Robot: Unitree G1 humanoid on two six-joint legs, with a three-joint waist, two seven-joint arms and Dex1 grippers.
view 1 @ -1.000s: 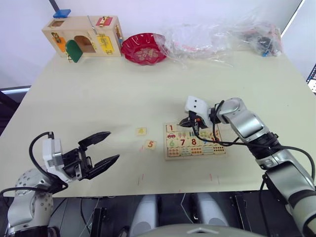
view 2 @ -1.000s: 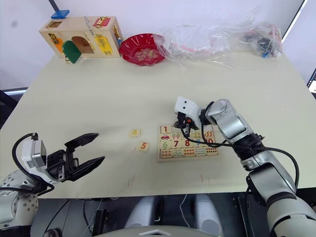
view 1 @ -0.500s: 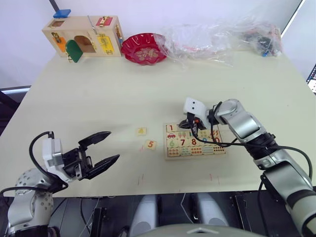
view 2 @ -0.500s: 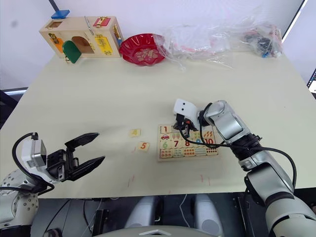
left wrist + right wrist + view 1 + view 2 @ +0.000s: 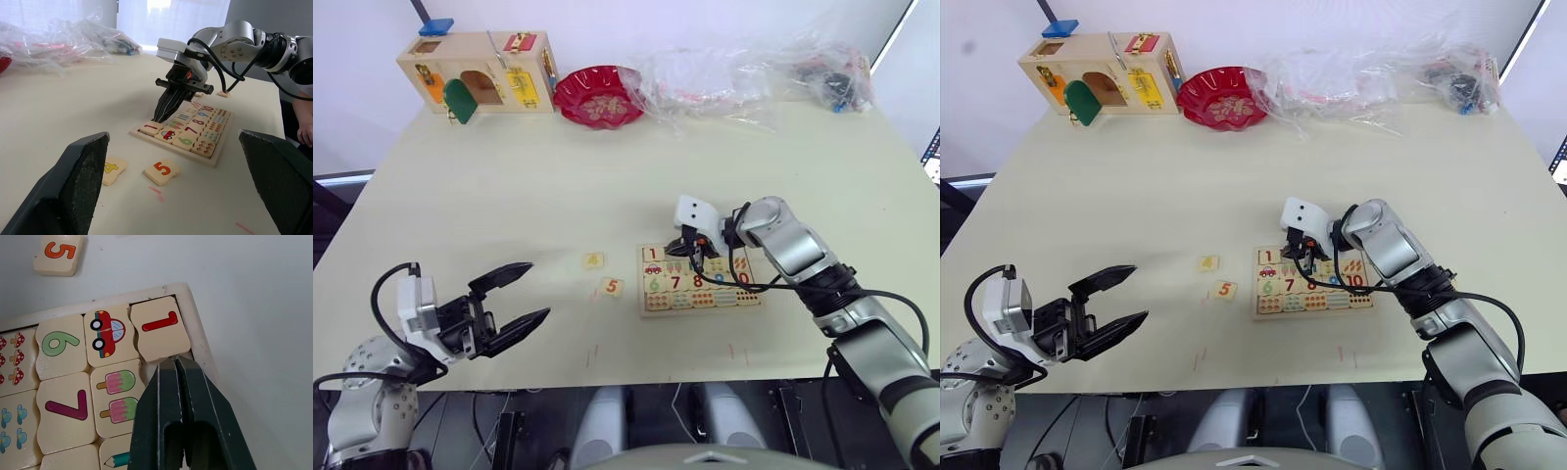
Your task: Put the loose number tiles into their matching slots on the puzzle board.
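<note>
We see our right claw pinched shut beside the 1 tile on the puzzle board. Our left claw is wide open.

Count: one puzzle board; at least four loose tiles on the table, "4" and "5" among them; one "1" tile seated in its slot.

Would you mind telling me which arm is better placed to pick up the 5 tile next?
Probably the left. The left gripper hangs with its jaws open on the same side as the 5 tile, which lies off the puzzle board. The right gripper is shut over the board's top row.
</note>
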